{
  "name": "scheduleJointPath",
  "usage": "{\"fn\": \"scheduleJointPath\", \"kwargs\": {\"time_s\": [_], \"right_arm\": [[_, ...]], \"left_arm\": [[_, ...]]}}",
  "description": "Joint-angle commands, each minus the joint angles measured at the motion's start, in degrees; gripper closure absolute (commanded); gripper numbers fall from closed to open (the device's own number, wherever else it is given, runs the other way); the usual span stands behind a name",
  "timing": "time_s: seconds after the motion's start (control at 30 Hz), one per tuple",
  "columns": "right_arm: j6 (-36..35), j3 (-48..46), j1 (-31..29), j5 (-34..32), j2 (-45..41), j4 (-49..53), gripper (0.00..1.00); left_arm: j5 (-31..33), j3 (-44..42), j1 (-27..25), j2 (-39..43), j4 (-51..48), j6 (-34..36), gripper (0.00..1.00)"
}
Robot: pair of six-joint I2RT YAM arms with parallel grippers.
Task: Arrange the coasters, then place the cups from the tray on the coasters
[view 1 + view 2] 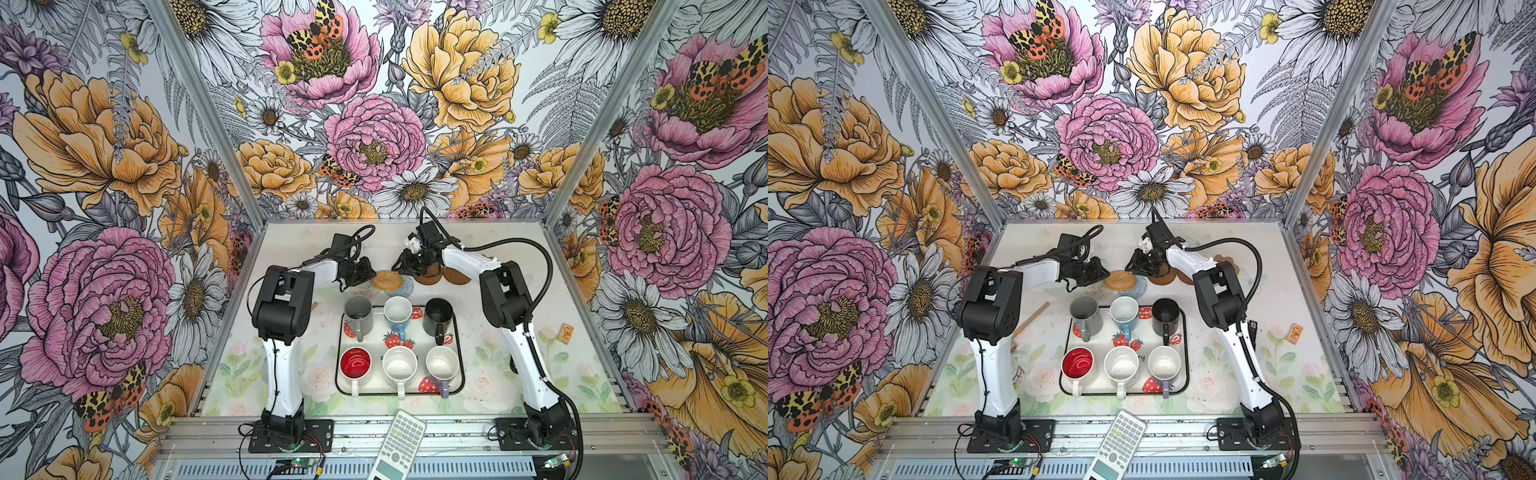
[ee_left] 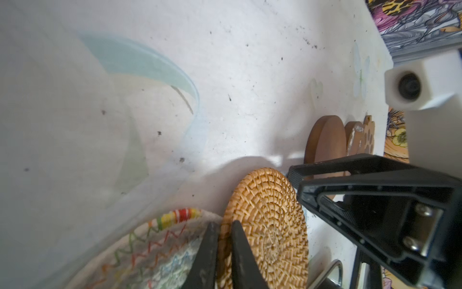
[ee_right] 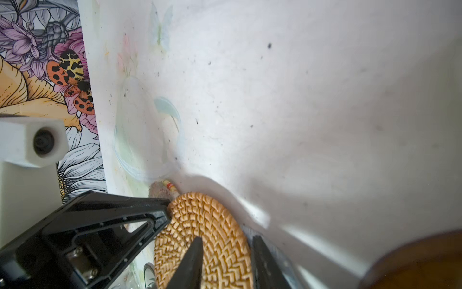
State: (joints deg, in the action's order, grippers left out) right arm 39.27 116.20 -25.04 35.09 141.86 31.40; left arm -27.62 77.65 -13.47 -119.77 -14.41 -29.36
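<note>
Left hand (image 2: 224, 224) reaches low, pinching rattan coaster (image 2: 270, 225).

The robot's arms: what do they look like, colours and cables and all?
Both the left arm and right arm have glossy white shells with chunky black joints, on black base plates. The left pincer and right pincer are black, with tapering triangular fingers. A black ribbed cable loops off the right arm.

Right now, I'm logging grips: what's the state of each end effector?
Left end effector: shut on the rattan coaster edge.
Right end effector: partly open, fingers at the rattan coaster edge.
</note>
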Motion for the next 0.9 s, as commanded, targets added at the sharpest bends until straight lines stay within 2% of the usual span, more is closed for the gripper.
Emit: {"fn": "scheduleJointPath", "kwargs": {"time_s": [0.0, 0.13, 0.43, 0.7, 0.87], "right_arm": [[1.0, 3.3, -2.0, 3.8, 1.2, -1.4, 0.66], [1.6, 5.5, -2.0, 3.9, 2.1, -1.4, 0.66], [3.3, 13.2, -2.0, 4.6, 5.8, -1.4, 0.66], [4.9, 24.0, -1.5, 4.8, 11.1, -1.3, 0.43], [5.7, 27.6, -0.4, 4.1, 11.7, -1.3, 0.41]], "left_arm": [[-5.4, -0.7, -0.9, 1.2, 6.3, -1.9, 0.93], [-5.4, -0.7, -0.5, 2.1, 7.8, -2.5, 1.0], [-4.7, -0.4, 0.5, 3.3, 9.9, -3.2, 1.0], [-2.4, -2.6, 3.5, 5.8, 12.8, -3.2, 1.0], [-1.3, -3.9, 6.3, 7.0, 13.8, -3.0, 1.0]]}}
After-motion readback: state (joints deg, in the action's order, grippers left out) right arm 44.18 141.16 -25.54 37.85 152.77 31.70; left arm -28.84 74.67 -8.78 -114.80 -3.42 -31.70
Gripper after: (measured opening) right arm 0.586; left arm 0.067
